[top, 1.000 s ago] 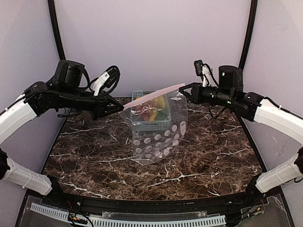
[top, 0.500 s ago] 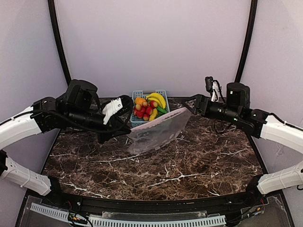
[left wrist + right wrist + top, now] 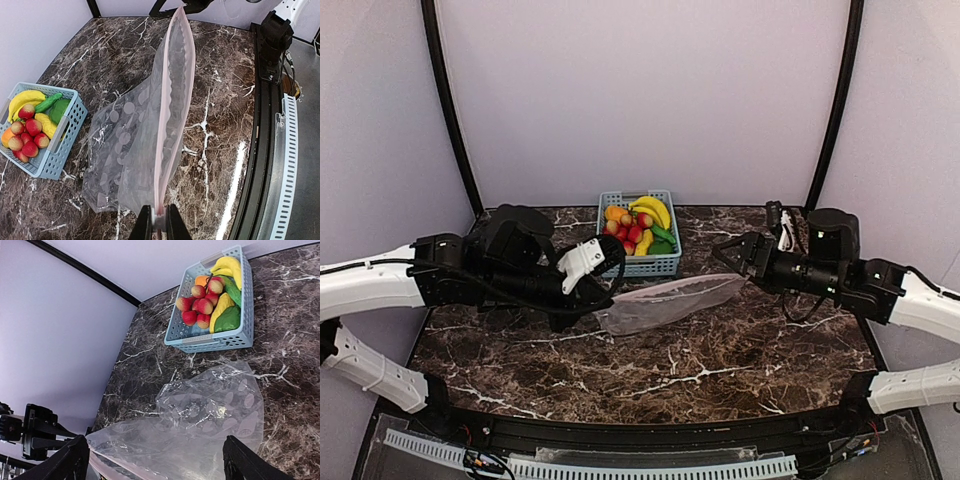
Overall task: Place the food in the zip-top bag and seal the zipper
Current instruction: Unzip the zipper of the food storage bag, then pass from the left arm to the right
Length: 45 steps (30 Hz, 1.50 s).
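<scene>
Dark marble-patterned table [image 3: 740, 350] sets the scene. At left, the left gripper [image 3: 159, 222] is clamped on one end of the zipper [image 3: 172, 100], the pinkish strip along the mouth of the clear, dotted zip-top bag [image 3: 670, 300]. Its two fingers are pressed together with the strip pinched between them. From that pinch the strip runs straight and on edge, raised off the table, toward the right arm. The bag's loose body sags away below the strip and rests crumpled on the marble. Behind the bag, close to the back wall and just beside the plastic without touching it, a light-blue lattice basket [image 3: 642, 268] holds all the food [image 3: 635, 228]: yellow bananas [image 3: 653, 208], an orange piece [image 3: 613, 212], a cluster of small red fruits [image 3: 199, 306] and green vegetables [image 3: 228, 319]. At right, the right gripper [image 3: 740, 268] sits low over the table at the bag's far end. Its own camera shows its fingers [image 3: 75, 460] spread wide apart, with the bag's edge lying between them. Whether either finger touches the plastic cannot be told.
</scene>
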Motion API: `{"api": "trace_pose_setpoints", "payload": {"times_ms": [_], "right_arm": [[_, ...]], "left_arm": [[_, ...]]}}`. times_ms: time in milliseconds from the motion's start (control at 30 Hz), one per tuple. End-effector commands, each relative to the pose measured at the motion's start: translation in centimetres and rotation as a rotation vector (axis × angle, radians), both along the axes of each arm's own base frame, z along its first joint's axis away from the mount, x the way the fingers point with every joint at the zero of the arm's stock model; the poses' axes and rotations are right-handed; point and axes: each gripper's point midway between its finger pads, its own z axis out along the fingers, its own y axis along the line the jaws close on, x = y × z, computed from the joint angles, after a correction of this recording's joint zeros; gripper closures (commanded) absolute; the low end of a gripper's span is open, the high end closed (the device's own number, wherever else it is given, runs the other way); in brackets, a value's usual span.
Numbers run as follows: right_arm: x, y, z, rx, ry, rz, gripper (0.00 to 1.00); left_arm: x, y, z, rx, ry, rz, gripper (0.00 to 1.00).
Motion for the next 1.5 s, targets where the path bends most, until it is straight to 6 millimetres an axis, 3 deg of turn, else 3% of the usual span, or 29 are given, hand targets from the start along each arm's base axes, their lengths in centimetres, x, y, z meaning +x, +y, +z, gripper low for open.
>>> {"api": "trace_pose_setpoints", "payload": {"times_ms": [0, 167, 300, 367, 600, 933, 1267, 1467], "right_arm": [[0.2, -2.1, -0.8, -0.053, 0.028, -0.099, 0.09], [-0.1, -4.4, -1.5, -0.067, 0.073, -0.193, 0.09], [-0.5, -4.8, -1.9, -0.031, 0.103, -0.208, 0.09], [-0.7, -4.4, -1.9, -0.017, 0.115, -0.190, 0.11], [-1.2, -1.9, -2.4, 0.020, 0.140, -0.117, 0.30], [-1.2, 1.9, -2.8, 0.040, 0.145, -0.031, 0.36], [-0.9, 2.7, -3.9, 0.019, 0.170, -0.029, 0.48], [-0.6, 2.8, -4.1, 0.007, 0.162, -0.033, 0.49]], "left_arm": [[1.1, 0.5, -0.8, -0.001, 0.002, 0.102, 0.99], [1.3, 0.6, -1.2, -0.060, 0.049, 0.167, 0.99], [1.1, -0.4, -1.6, -0.109, 0.101, 0.164, 0.99], [1.0, -0.8, -1.9, -0.111, 0.114, 0.158, 0.99], [1.0, -1.1, -1.9, -0.127, 0.123, 0.157, 0.99], [0.6, -0.8, -2.6, -0.118, 0.134, 0.146, 0.99], [0.6, -1.0, -3.0, -0.118, 0.146, 0.151, 0.99], [0.2, -1.0, -3.4, -0.118, 0.152, 0.132, 0.99]]}}
